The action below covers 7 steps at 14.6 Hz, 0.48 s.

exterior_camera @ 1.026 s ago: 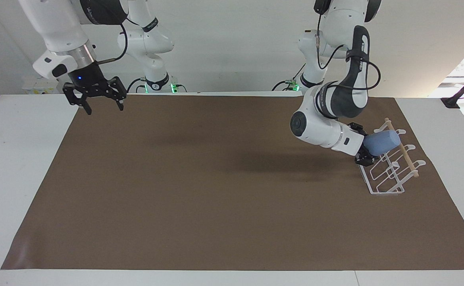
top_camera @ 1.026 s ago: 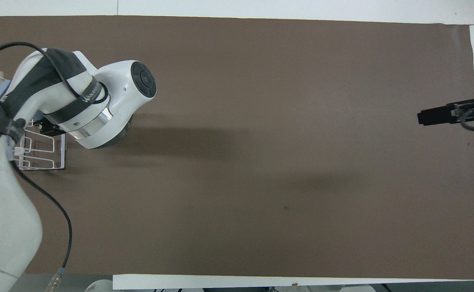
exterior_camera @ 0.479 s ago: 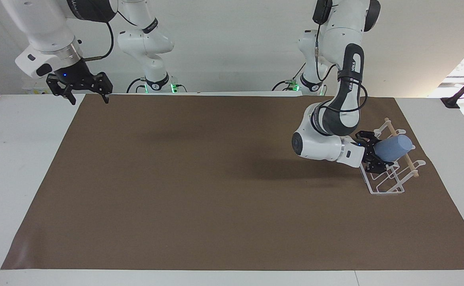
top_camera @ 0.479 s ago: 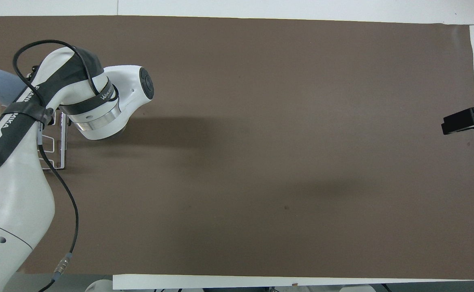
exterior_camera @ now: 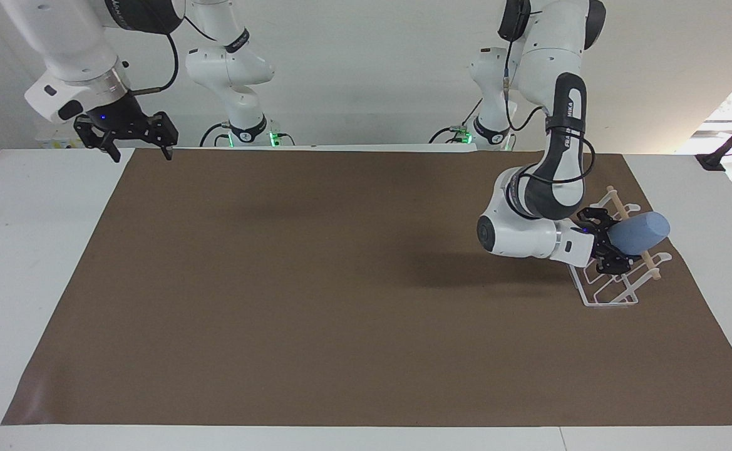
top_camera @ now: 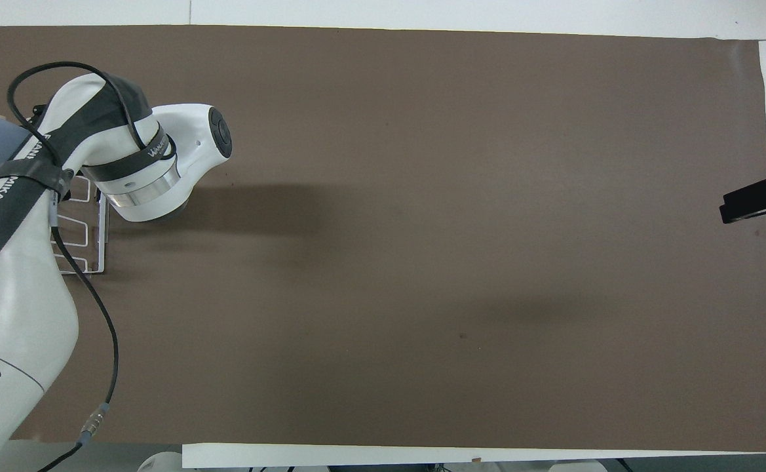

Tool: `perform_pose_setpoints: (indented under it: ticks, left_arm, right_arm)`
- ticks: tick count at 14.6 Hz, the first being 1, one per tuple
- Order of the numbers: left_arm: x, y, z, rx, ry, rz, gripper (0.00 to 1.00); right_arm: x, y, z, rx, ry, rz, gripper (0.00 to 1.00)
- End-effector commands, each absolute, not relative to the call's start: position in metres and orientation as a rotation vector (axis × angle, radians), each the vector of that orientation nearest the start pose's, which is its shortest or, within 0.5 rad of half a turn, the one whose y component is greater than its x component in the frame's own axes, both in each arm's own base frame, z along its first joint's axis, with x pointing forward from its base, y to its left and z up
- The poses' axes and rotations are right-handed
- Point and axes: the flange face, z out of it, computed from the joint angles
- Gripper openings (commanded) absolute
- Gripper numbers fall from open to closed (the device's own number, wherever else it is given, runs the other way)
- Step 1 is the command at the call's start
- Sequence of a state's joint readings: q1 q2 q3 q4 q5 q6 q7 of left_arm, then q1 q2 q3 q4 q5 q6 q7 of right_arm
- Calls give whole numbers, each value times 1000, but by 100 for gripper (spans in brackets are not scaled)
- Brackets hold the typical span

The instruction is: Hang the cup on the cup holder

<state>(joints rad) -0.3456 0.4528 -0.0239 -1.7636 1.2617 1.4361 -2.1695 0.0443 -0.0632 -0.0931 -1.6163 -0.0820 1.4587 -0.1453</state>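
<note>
Sliding cup outward past dowel | left gripper fingers clamped on its rim end, over cup holder at table's left-arm edge | not yet hooked on a prong | right gripper parked, fingers spread, empty

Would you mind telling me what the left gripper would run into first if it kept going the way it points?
The left gripper already holds the cup, pointing across the cup holder. Going on, the cup would probably meet its wooden dowel first, though depth is unclear.

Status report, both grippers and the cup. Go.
Left gripper shut on cup, held sideways over the cup holder, not yet hung. Right gripper open, waiting over the right arm's end. Nothing in the way.
</note>
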Motion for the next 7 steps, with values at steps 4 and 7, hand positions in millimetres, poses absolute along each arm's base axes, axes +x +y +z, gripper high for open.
perform_pose_setpoints:
  ticks: [4, 7]
  left_arm:
    - [613, -109, 318, -1440, -1243, -1174, 0]
    - [616, -97, 295, -1423, -1255, -1165, 0]
  right_arm:
    - [521, -41, 633, -3216, -110, 166, 99]
    - [519, -41, 632, -3214, -114, 178, 99]
